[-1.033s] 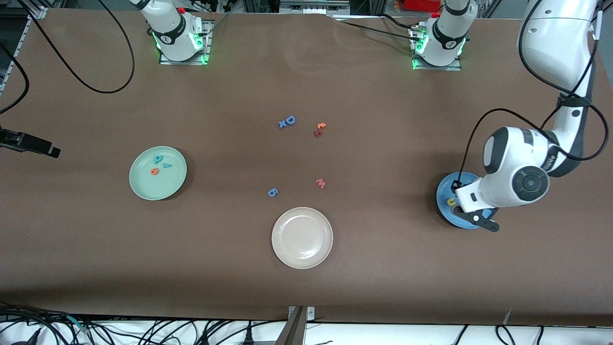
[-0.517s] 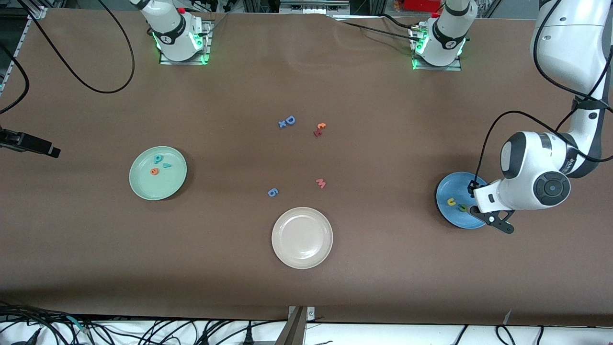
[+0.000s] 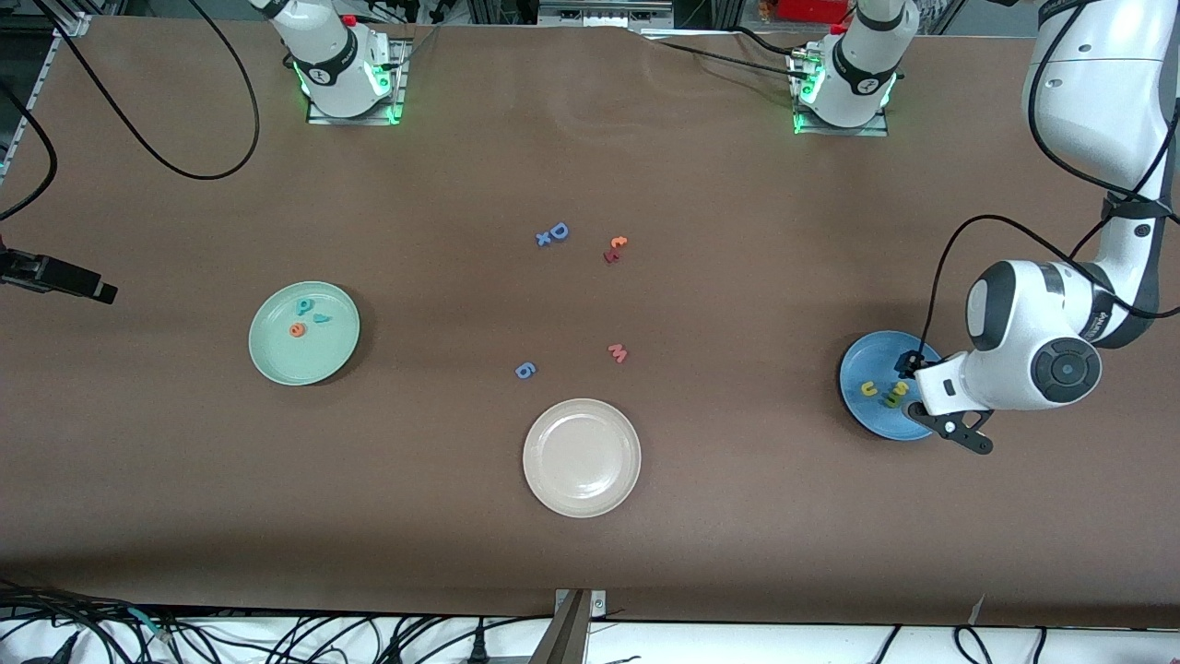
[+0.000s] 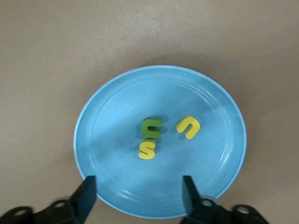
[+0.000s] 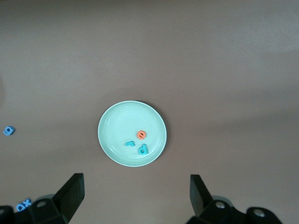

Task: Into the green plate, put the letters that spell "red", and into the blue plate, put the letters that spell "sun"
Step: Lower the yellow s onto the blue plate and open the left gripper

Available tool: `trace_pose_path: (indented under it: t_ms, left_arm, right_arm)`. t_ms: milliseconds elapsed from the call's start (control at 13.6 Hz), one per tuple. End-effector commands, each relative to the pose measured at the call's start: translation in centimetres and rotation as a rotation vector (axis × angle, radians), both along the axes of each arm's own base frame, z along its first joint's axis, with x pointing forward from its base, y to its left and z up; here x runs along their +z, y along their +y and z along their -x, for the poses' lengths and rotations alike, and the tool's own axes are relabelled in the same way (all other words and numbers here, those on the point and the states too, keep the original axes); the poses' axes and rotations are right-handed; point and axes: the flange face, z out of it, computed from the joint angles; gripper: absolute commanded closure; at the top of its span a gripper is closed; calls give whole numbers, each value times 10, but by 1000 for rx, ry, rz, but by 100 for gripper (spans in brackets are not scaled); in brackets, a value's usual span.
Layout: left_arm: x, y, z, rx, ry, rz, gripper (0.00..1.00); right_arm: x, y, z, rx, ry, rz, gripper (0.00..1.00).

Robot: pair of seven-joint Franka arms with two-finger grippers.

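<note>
A brown surface carried three round plates. The blue plate, toward the left arm's end, held the yellow u, the dark green n and the yellow s, the n and s touching and the u just beside them. The left hand hung over this plate with its fingers spread and nothing between them. The green plate, toward the right arm's end, held the teal d, the teal r and the orange e. The right hand waited high over the green plate, fingers wide apart and empty. A beige plate sat nearest the front camera.
</note>
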Motion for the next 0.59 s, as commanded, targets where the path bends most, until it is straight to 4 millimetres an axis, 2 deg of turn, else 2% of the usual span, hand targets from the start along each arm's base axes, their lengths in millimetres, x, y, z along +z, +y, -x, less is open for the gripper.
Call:
trace_pose_path:
  t_ms: [0, 148, 369, 517]
  left_arm:
    - [9, -16, -10, -8, -17, -7, 0]
    - [26, -28, -16, 32, -50, -16, 0]
    - [31, -41, -17, 78, -63, -26, 0]
    - [43, -49, -16, 123, -76, -35, 0]
  right_arm:
    - [-1, -2, 3, -4, -4, 13, 0]
    - [-1, -1, 3, -3, -5, 11, 0]
    - [-1, -3, 3, -6, -3, 12, 0]
    - [-1, -3, 3, -6, -3, 12, 0]
